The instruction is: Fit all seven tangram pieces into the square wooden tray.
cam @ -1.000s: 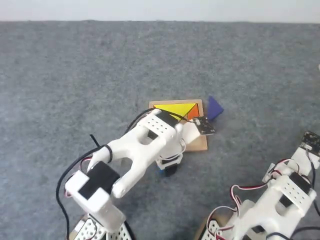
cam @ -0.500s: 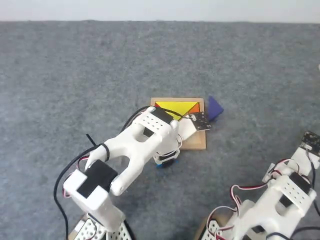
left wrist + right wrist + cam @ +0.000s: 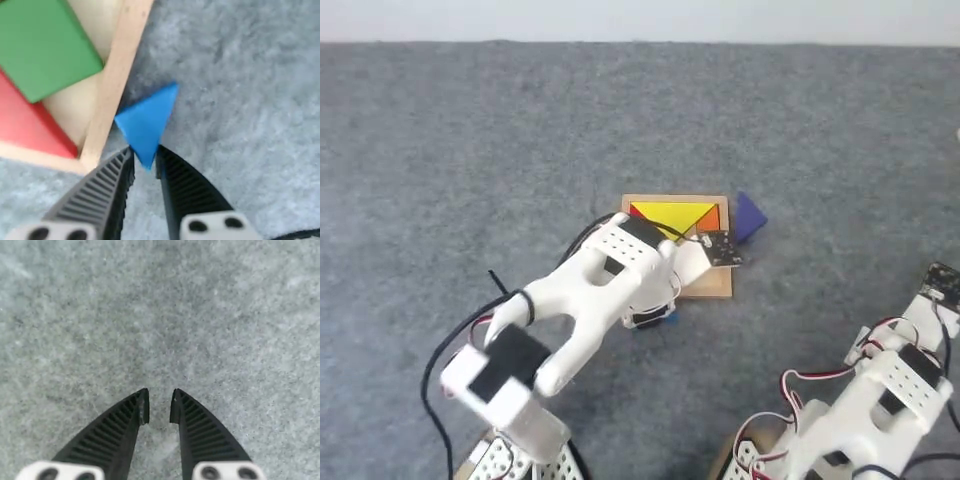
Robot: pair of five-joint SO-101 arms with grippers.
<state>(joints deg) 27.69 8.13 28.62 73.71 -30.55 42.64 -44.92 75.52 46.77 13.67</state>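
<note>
High view: tray (image 3: 718, 290) on desk (image 3: 470, 130), purple piece (image 3: 748, 216) just outside; left arm has moved only slightly. Left wrist view: left fingers (image 3: 110, 185) pinch blue triangle (image 3: 147, 120) just outside the rim, not yet seated. Right wrist view: right fingers (image 3: 125, 430) narrow, empty

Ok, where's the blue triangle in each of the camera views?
High view: the blue triangle peeks out under the left arm's wrist, just off the wooden tray on the side facing the arms.
Left wrist view: the blue triangle lies outside the tray's frame, one corner between the fingers of the left hand.
Right wrist view: the right hand over grey carpet.
Shared landmark: the tray's wooden frame, in the high and left wrist views.
</note>
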